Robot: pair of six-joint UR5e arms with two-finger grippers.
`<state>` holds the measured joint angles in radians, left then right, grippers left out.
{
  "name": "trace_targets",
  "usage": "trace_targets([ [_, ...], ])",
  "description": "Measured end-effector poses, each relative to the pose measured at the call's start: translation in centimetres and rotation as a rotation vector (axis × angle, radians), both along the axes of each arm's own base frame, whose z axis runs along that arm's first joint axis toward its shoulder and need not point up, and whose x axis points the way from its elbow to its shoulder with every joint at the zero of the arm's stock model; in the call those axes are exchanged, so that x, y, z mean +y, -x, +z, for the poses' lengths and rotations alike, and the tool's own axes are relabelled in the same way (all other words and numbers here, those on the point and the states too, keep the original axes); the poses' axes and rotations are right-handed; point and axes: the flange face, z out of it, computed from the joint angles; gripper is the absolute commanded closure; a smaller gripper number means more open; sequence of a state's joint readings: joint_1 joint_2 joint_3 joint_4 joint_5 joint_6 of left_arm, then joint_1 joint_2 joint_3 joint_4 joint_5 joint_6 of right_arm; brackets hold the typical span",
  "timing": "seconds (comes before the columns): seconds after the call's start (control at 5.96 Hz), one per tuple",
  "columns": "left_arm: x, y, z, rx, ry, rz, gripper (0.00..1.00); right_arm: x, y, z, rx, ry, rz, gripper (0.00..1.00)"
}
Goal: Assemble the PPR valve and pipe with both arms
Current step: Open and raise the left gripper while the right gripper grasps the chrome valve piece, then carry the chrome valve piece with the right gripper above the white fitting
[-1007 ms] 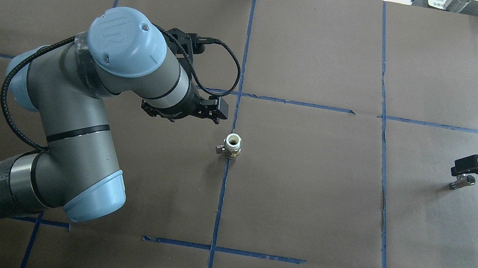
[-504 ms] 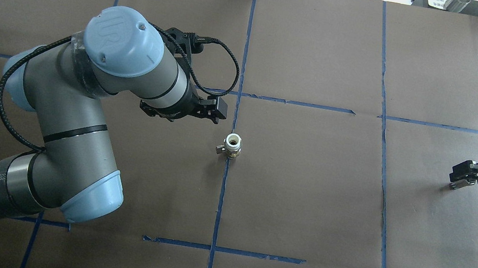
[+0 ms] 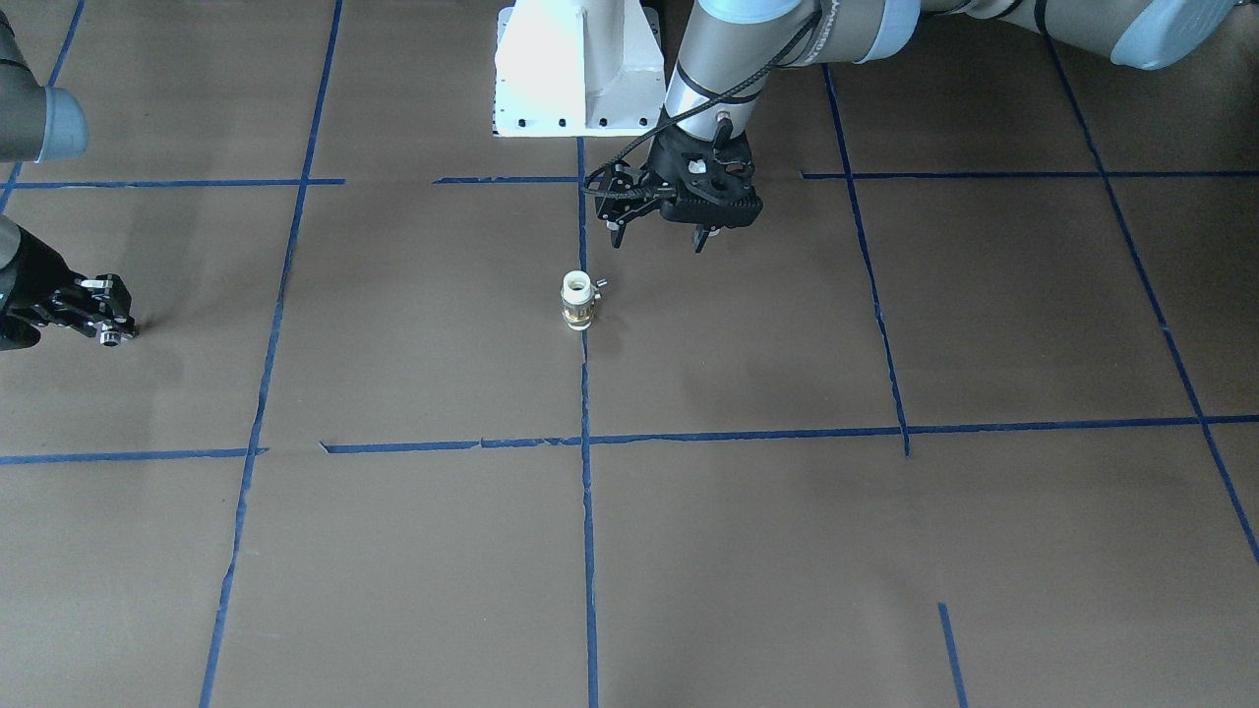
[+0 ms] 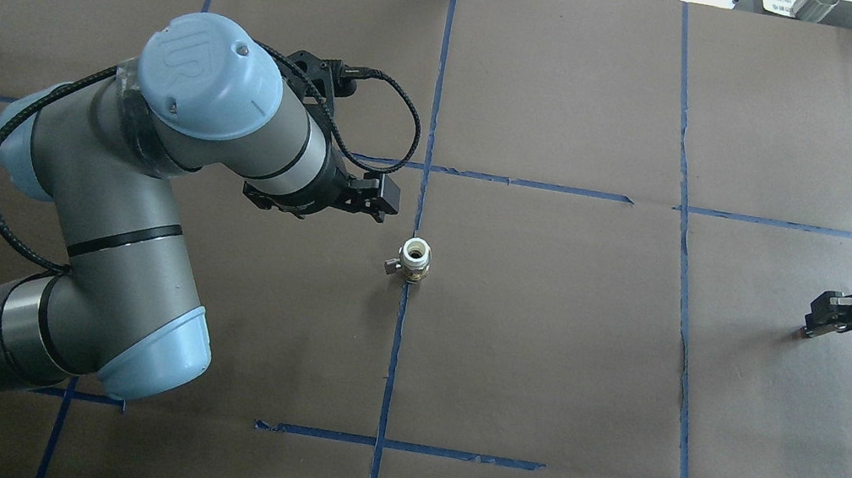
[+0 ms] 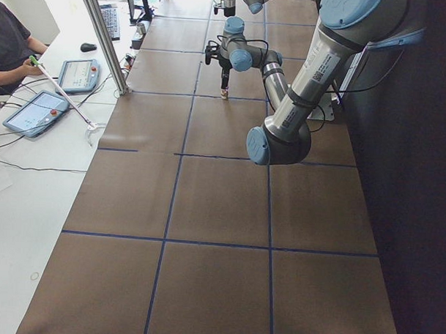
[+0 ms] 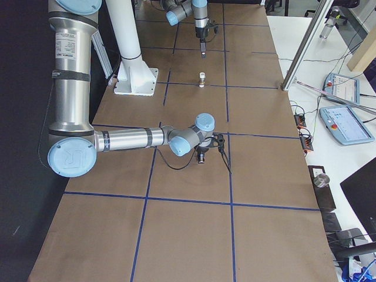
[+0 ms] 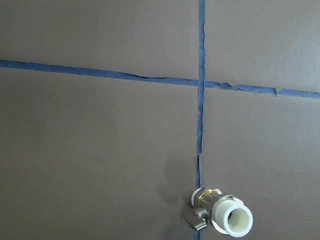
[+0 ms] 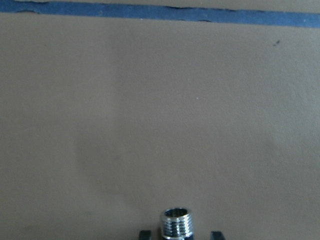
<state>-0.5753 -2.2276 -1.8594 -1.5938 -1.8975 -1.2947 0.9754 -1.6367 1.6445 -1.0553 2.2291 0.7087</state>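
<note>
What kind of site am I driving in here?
Probably a robotics lab test cell: table papered brown with a blue tape grid, teach pendants on a white side bench, and an operator seated beside it.

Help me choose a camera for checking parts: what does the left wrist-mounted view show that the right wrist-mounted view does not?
Only the left wrist-mounted view: the PPR valve, with its white open end, brass band and side stub, on a blue tape line below a crossing. Only the right wrist-mounted view: the pipe, its threaded chrome end between the right gripper's dark fingertips. Both: the brown paper table cover and blue tape.
</note>
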Motion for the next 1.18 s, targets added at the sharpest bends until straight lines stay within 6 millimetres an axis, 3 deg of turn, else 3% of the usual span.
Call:
trace_targets([
  [0.34, 0.0, 0.1, 0.0, 0.001, 0.000, 0.000, 0.01, 0.2, 0.3, 0.0, -0.001, 0.001, -0.007, 1.00],
  [0.67, 0.0, 0.3, -0.1, 0.003, -0.002, -0.003, 0.01, 0.2, 0.5, -1.1, -0.024, -0.003, -0.016, 1.00],
  [0.84, 0.2, 1.0, 0.2, 0.006, -0.005, -0.005, 0.01, 0.2, 0.7, -3.5, -0.057, -0.010, -0.005, 1.00],
  [1.01, 0.8, 2.3, 1.2, 0.005, -0.007, -0.007, 0.01, -0.4, 1.8, -8.3, -0.116, 0.012, 0.053, 1.00],
  [1.18, 1.3, 3.4, 2.6, -0.004, -0.005, -0.007, 0.01, -1.4, 5.1, -15.3, -0.202, 0.076, 0.133, 1.00],
])
